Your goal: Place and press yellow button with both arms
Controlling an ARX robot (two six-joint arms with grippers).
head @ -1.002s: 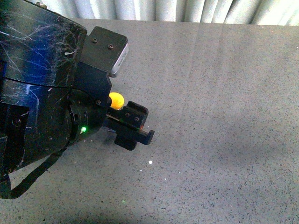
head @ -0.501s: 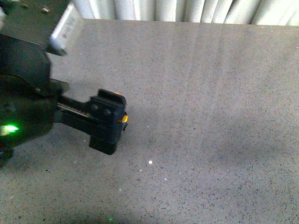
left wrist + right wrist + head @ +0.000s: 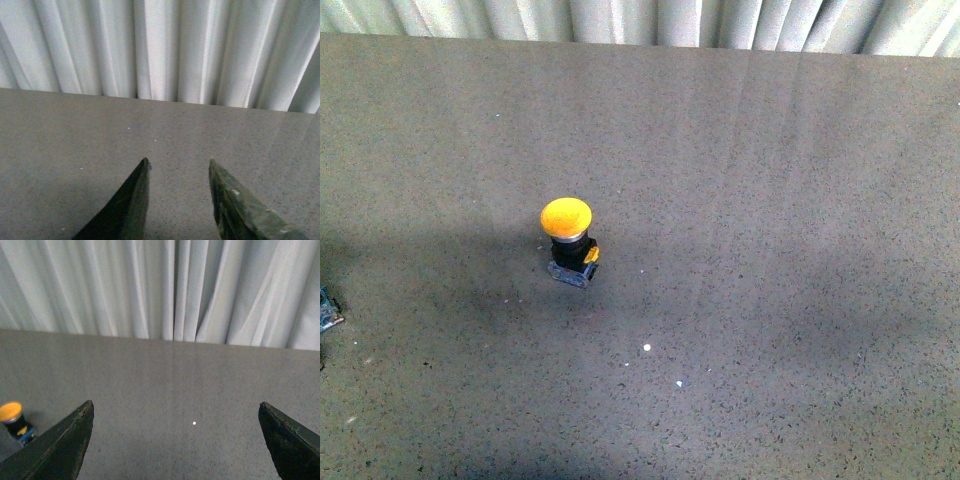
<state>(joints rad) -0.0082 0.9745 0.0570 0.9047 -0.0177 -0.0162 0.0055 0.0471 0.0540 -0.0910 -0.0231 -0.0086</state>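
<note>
The yellow button (image 3: 568, 240) stands upright on the grey table (image 3: 770, 250), left of the middle in the front view. Its domed yellow cap is on top, with a black body, a clear base and a yellow side tab. Nothing touches it. It also shows small in the right wrist view (image 3: 15, 421), beside one finger. My right gripper (image 3: 176, 407) is open wide and empty. My left gripper (image 3: 178, 162) is open and empty, over bare table; the button is not in its view. Neither arm shows in the front view.
A white pleated curtain (image 3: 650, 20) hangs behind the table's far edge. A small blue-and-white object (image 3: 326, 308) peeks in at the front view's left edge. White specks (image 3: 647, 348) lie on the table near the button.
The left arm, which hid the button a second ago, has drawn back to the left and out of the front view. The button now stands free on the table.
</note>
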